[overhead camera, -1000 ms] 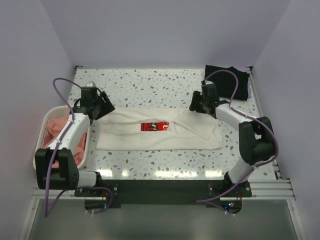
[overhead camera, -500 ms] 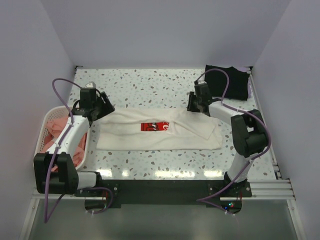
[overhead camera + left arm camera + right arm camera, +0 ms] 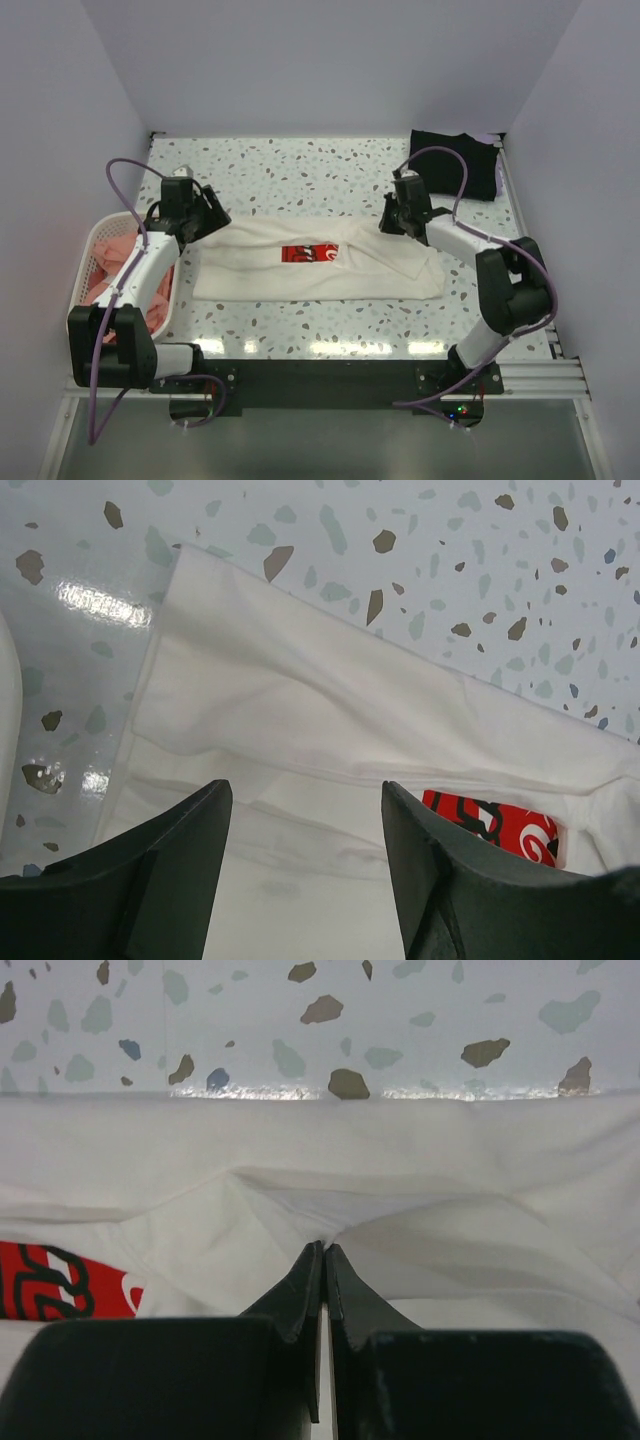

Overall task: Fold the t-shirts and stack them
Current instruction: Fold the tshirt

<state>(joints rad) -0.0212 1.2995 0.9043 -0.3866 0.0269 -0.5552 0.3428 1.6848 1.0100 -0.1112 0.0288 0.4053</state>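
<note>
1 white t-shirt [image 3: 300,272] lies spread across the table [image 3: 300,160]. Only the top view shows 1 basket [image 3: 85,262] of pink shirts [image 3: 105,248] at the left and 1 black t-shirt [image 3: 455,160] at the far right. The left gripper [image 3: 305,790] gapes wide and empty over the white t-shirt. In its wrist view, the right gripper [image 3: 324,1250] has its tips closed, pinching the white cloth.

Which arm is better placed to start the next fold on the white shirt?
Right. The right tool is shut on a pucker of the white t-shirt near its far edge, ready to lift. The left tool hangs open over the other end, gripping nothing.

Nothing legible; red chest print [image 3: 309,254] on white t-shirt [image 3: 300,282] unreadable.
</note>
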